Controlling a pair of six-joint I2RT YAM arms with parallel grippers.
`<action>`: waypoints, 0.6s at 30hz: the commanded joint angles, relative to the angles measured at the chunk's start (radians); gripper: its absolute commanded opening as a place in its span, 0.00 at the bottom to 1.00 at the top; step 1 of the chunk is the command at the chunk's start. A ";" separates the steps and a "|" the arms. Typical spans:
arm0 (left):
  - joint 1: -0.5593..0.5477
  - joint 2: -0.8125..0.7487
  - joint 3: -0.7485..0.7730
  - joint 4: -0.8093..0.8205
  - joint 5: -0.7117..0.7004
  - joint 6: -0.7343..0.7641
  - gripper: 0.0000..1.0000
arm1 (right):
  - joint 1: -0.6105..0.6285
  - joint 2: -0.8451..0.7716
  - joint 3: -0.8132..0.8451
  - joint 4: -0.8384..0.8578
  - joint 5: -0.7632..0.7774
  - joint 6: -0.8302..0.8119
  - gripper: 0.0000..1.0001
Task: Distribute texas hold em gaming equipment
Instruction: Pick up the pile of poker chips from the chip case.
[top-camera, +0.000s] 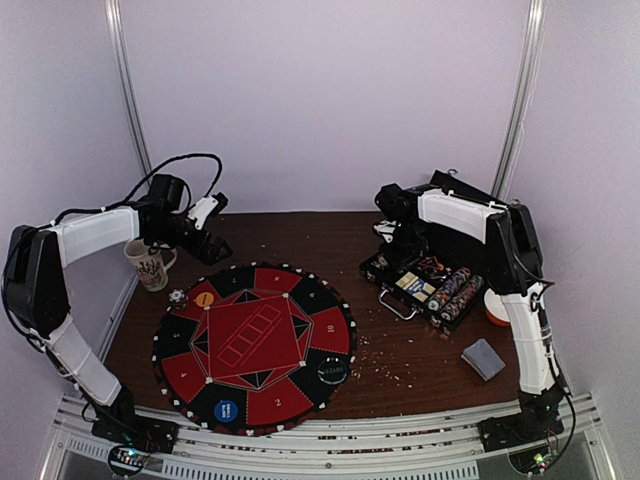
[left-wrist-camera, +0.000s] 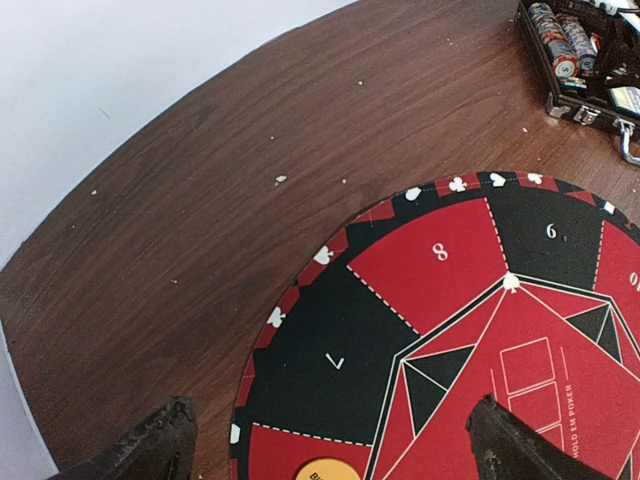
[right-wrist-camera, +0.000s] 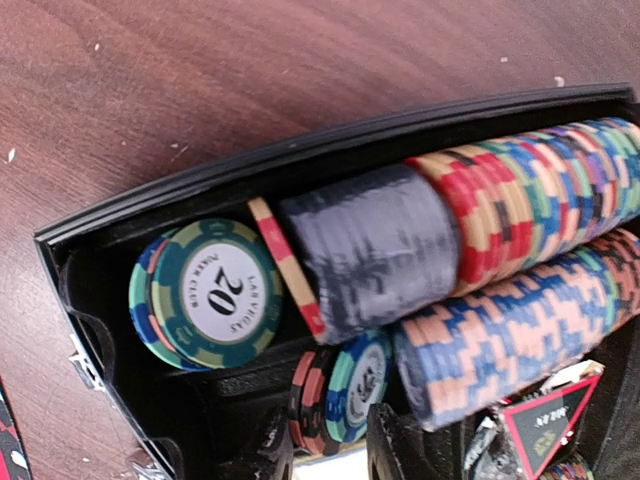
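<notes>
Right pincer (right-wrist-camera: 330, 435) nearly closed on a few chips (right-wrist-camera: 350, 385): probably hard, slick, light; best squeezed across flat faces.

Table (left-wrist-camera: 200, 200) dark wood-grain, matt; poker chips (right-wrist-camera: 540, 200) glossy plastic; case (right-wrist-camera: 300, 150) black, smooth.

Table (top-camera: 300, 232) w/ mat (top-camera: 255, 338), case (top-camera: 373, 270), mug (top-camera: 150, 266), cloth (top-camera: 484, 359)

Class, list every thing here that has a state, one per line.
Black case, open.
Left claw, open and empty above the mat.
Right claw, shut on a chip stack inside the case.
Chip rows, lying on edge in the case.
Mug, upright.
Cloth, folded on the table.
</notes>
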 joint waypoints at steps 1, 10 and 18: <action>-0.005 0.004 0.029 0.008 0.000 0.009 0.98 | 0.003 0.018 0.003 -0.019 -0.031 -0.008 0.29; -0.005 0.010 0.031 0.006 0.003 0.009 0.98 | 0.005 0.037 0.011 0.015 0.183 0.025 0.27; -0.004 0.011 0.032 0.006 0.000 0.009 0.98 | 0.004 0.055 0.022 0.015 0.069 -0.002 0.21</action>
